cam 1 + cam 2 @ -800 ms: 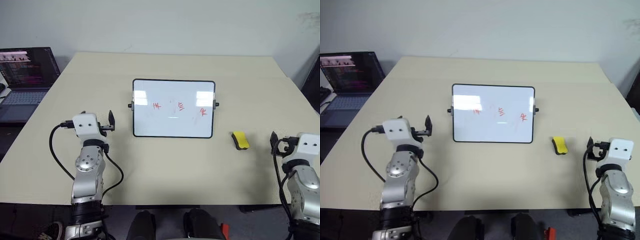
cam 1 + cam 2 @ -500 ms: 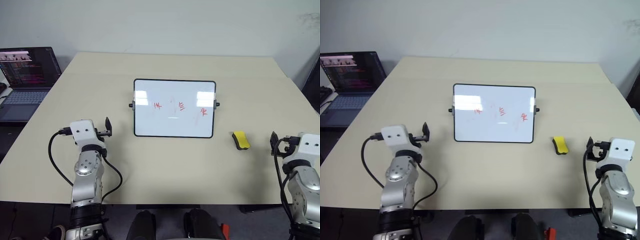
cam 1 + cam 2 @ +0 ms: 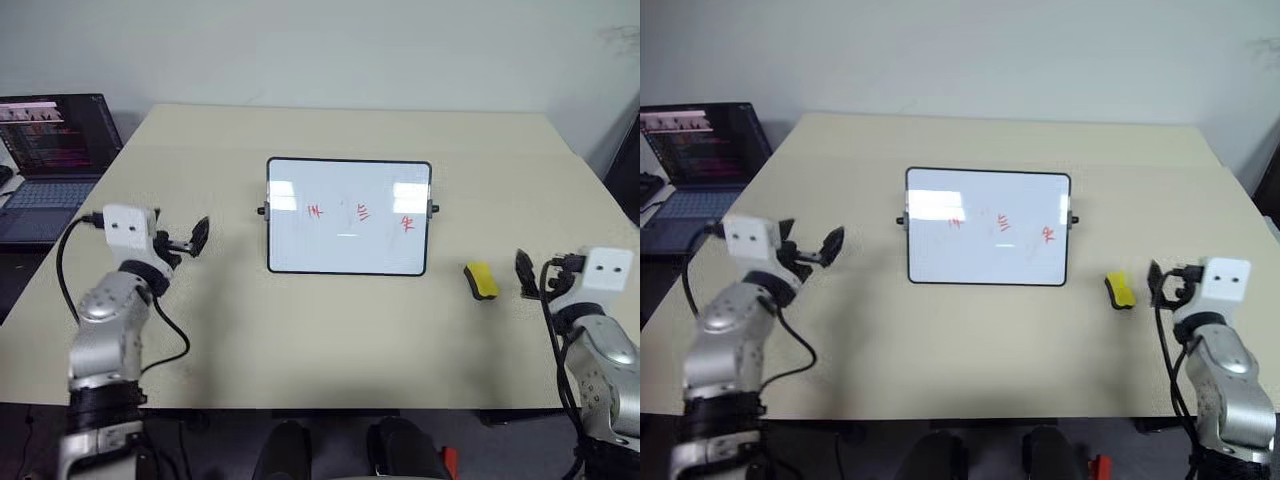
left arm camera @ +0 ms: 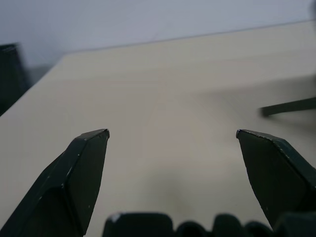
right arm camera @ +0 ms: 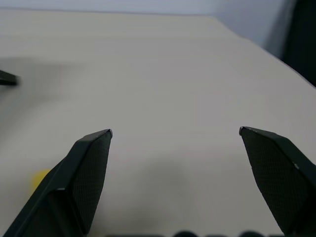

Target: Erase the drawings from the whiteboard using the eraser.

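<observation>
The whiteboard (image 3: 348, 250) stands propped at the middle of the table, black-framed, with the three red drawings (image 3: 362, 212) in a row across its face. To its right the yellow eraser (image 3: 481, 280) lies flat on the table; a sliver of the eraser (image 5: 39, 178) also shows in the right wrist view. My right gripper (image 3: 524, 275) hovers just right of the eraser, open and apart from it, its fingers (image 5: 91, 168) spread wide. My left gripper (image 3: 196, 238) is open and empty, left of the board, with wide-set fingers (image 4: 84, 168).
An open laptop (image 3: 50, 150) sits beyond the table's left edge. A dark object (image 3: 628, 165) stands off the table's far right corner. Bare tan table (image 3: 340, 330) stretches in front of the board and behind it.
My left arm has swung outward to the left, away from the board. My right gripper has shifted left, closer to the eraser. Board and eraser have not moved.
</observation>
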